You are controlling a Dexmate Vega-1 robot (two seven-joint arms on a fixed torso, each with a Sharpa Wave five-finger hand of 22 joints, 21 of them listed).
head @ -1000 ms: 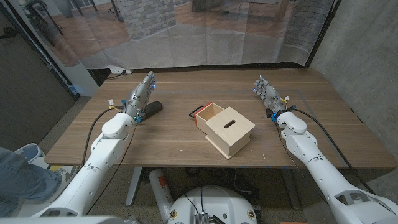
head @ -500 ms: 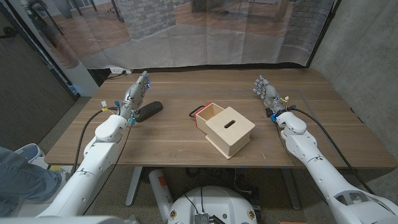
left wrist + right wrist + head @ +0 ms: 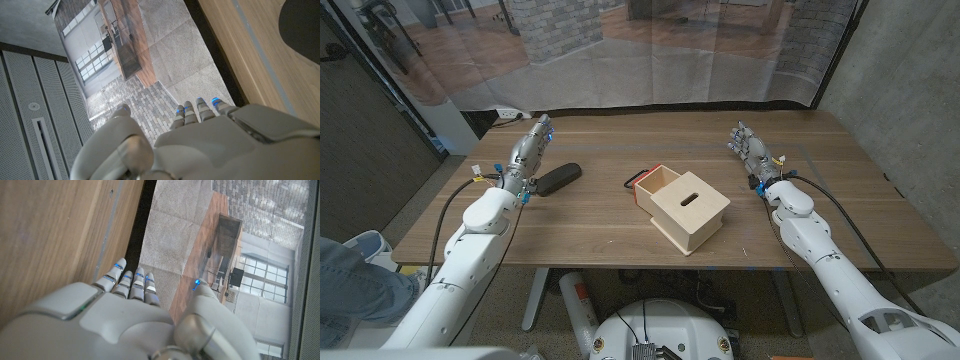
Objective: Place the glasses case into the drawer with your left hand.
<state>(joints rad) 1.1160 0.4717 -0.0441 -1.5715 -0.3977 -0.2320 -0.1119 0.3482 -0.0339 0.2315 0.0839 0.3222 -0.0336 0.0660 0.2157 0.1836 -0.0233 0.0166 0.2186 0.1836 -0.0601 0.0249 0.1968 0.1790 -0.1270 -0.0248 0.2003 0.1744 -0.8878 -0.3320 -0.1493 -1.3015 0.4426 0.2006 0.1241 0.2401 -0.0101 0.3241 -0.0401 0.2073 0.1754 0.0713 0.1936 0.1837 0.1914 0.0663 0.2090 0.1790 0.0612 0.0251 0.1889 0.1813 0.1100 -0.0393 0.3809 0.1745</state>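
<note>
Case point(image 3: 558, 178), dark and long, lies on the table point(image 3: 590, 235) at about 9 o'clock from the drawer box point(image 3: 682, 208), well apart from it. It lies with one end toward the box and the other end toward the left robot hand point(image 3: 528, 156). In the left wrist view a dark rounded corner of the case point(image 3: 301, 24) shows on the wood.

The left robot hand is just beside the case, at about 10 o'clock from it. Its fingers are straight and reach up and away toward the far table edge. It holds nothing. If it touches the end of the case, I cannot tell from the head view. In the left wrist view the fingers point(image 3: 200, 111) lie close side by side, the thumb stands apart, and nothing is between them.

The drawer box is of pale wood and stands near the middle of the table, turned at an angle. Its top has a small slot. The drawer point(image 3: 658, 181) is pulled out toward 10 o'clock, and it has a red edge and a dark handle on its front. Inside the drawer I see only bare wood.

The right robot hand point(image 3: 750, 152) is at about 2 o'clock from the box, well apart from it, near the right side of the table. Its fingers are spread a little and point up, and it holds nothing. In the right wrist view the fingers point(image 3: 131, 282) are straight with the thumb apart.
</note>
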